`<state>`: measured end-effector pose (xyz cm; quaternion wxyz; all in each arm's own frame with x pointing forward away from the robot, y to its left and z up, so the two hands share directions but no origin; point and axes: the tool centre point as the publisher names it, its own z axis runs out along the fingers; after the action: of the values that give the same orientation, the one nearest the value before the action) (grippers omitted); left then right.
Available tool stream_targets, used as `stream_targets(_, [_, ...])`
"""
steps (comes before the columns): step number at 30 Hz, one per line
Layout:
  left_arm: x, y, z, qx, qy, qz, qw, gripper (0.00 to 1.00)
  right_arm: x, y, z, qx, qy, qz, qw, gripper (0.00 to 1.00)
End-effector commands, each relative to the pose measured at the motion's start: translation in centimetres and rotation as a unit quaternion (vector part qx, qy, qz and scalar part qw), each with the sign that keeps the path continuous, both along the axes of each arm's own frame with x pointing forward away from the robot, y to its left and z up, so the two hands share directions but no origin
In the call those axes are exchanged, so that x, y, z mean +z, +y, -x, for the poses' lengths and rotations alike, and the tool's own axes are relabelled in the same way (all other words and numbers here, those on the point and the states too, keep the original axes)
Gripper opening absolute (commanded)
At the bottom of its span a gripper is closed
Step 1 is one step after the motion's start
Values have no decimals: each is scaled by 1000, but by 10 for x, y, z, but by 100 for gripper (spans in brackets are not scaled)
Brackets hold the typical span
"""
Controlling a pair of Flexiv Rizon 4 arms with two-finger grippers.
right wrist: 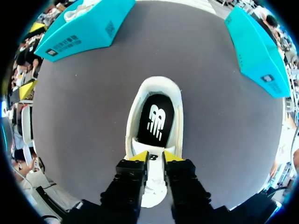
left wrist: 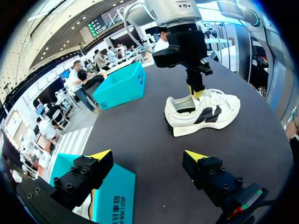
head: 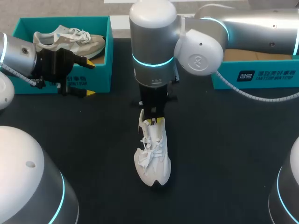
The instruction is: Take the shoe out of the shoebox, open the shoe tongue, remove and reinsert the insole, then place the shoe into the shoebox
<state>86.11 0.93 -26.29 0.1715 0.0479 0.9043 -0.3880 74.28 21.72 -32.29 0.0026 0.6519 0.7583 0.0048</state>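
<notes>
White sneaker standing on the dark worktop, its tongue pinched between the right gripper's narrow yellow tips, black insole showing inside, left gripper spread wide just beside the teal shoebox, a beige sneaker lying in it.

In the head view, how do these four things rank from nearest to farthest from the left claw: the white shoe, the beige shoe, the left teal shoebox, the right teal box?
1. left teal shoebox, its front wall right by the left claw
2. beige shoe, inside that shoebox
3. white shoe, mid-table
4. right teal box, far right side
</notes>
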Motion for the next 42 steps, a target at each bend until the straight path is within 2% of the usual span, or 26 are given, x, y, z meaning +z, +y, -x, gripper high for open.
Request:
stream_targets(1, [0,0,1,1,0,-1,1000,100,24,-8,0,47,-27,-2,999,29])
stream_targets(2, [0,0,1,1,0,-1,1000,100,27,-8,-2,60,-36,-7,998,32])
stream_targets(3, [0,0,1,1,0,-1,1000,100,32,-8,-6,91,-42,1,995,41])
stream_targets(4, [0,0,1,1,0,-1,1000,100,36,-7,-9,116,-50,-10,992,45])
stream_targets(6, [0,0,1,1,0,-1,1000,100,45,-6,-15,164,-63,-8,984,49])
stream_targets(7, [0,0,1,1,0,-1,1000,100,49,-5,-18,192,-65,-1,979,67])
stream_targets(8, [0,0,1,1,0,-1,1000,100,52,-4,-21,215,-67,-2,974,77])
stream_targets(9, [0,0,1,1,0,-1,1000,100,55,-4,-23,242,-69,0,968,98])
stream_targets(10, [0,0,1,1,0,-1,1000,100,58,-3,-26,275,-66,13,959,100])
stream_targets(14, [0,0,1,1,0,-1,1000,100,67,1,-32,374,-66,35,924,100])
stream_targets(16, [0,0,1,1,0,-1,1000,100,71,2,-32,412,-40,38,910,100])
stream_targets(17, [0,0,1,1,0,-1,1000,100,72,-1,-31,415,-22,68,907,100])
stream_targets(31, [0,0,1,1,0,-1,1000,100,72,-1,-31,415,-22,68,907,100])
stream_targets(33, [0,0,1,1,0,-1,1000,100,70,0,-32,448,-27,66,891,100])
stream_targets(34, [0,0,1,1,0,-1,1000,100,69,-1,-34,449,-30,62,891,100])
stream_targets(38, [0,0,1,1,0,-1,1000,100,69,-7,-43,508,-55,78,856,100])
stream_targets(42, [0,0,1,1,0,-1,1000,100,62,-12,-57,548,-51,91,830,100])
